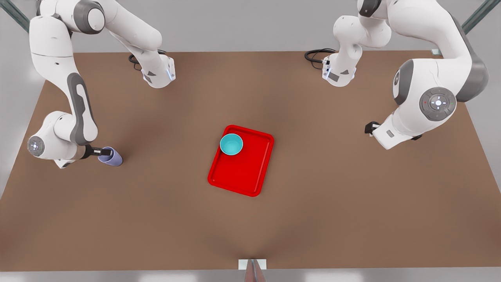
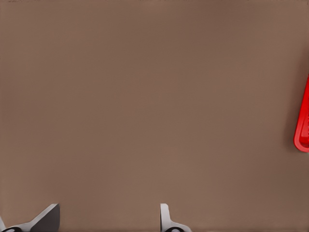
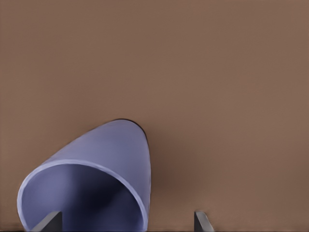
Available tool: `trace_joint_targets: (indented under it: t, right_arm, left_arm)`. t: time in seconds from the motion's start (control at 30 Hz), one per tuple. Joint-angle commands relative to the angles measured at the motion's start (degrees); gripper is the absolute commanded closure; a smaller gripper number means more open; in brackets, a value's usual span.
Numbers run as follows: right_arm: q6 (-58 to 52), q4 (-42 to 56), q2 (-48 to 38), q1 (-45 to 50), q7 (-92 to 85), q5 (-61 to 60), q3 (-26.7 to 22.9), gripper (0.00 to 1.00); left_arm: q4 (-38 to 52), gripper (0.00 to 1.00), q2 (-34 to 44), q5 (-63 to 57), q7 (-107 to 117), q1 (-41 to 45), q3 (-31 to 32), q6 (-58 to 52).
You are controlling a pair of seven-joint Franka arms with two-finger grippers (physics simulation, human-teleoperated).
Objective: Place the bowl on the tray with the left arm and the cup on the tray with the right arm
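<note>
The bowl point(image 1: 231, 144) sits upright on the tray point(image 1: 244, 172), in the tray's upper-left corner as the front view shows it, touching or nearly touching the rim there. The tray lies flat near the middle of the table point(image 1: 332, 203), slightly turned.

The cup point(image 1: 110, 156) is well apart from the tray, at the left of the front view, about level with the bowl. It is on the table and appears tilted or lying on its side, its open mouth toward the arm beside it. In the right wrist view the cup point(image 3: 91, 183) fills the lower left of the frame, mouth facing the camera.

The right hand point(image 1: 102, 151) is at the cup, reaching in from the front view's left. Its fingers point(image 3: 48, 223) are spread; one fingertip shows in front of the cup's mouth, the other off to the side over bare table. Whether either touches the cup I cannot tell, and the cup is not gripped.

The left hand point(image 1: 370, 128) hangs at the right of the front view, well away from the tray, and waits. In the left wrist view its fingers point(image 2: 46, 220) are parted over bare table with nothing between them, and an edge of the tray point(image 2: 303, 125) shows at the right of the frame.
</note>
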State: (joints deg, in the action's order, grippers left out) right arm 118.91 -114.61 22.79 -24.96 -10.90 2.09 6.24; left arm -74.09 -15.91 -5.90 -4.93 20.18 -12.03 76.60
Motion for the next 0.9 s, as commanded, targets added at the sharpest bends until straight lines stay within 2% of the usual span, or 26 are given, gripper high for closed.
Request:
trace_joint_targets:
  t: [0.0,0.17,0.2,0.23,0.27,0.37,0.87]
  right_arm:
    - [-0.1,0.0,0.2,0.0,0.1,0.0,0.0,0.00]
    - [0.1,0.4,1.1,-0.3,0.3,-0.1,0.0,0.00]
    - [0.1,0.4,1.2,-0.3,0.4,-0.1,0.0,0.06]
    - [0.2,0.5,1.2,-0.2,0.5,-0.1,0.0,0.49]
    - [0.2,0.6,1.4,-0.2,0.7,-0.1,0.0,0.63]
    - [0.1,0.9,1.6,-0.1,0.8,-0.1,0.0,0.79]
    - [-2.4,3.0,1.4,0.1,0.9,-0.1,0.1,0.79]
  left_arm:
    - [0.1,0.00,0.0,0.1,0.3,0.0,0.0,0.3]
    - [1.6,0.00,1.9,0.3,0.7,0.0,-0.1,-1.4]
    - [1.2,0.00,1.7,0.4,0.7,0.0,-0.4,-2.7]
    - [1.2,0.00,1.4,-0.1,0.5,0.0,-0.4,-3.2]
    - [1.1,0.00,1.4,0.2,0.4,0.0,-0.4,-3.2]
    - [1.5,0.00,1.6,0.3,0.5,0.0,-0.3,-2.2]
    - [1.6,0.00,1.3,0.0,0.5,0.0,-0.1,-2.2]
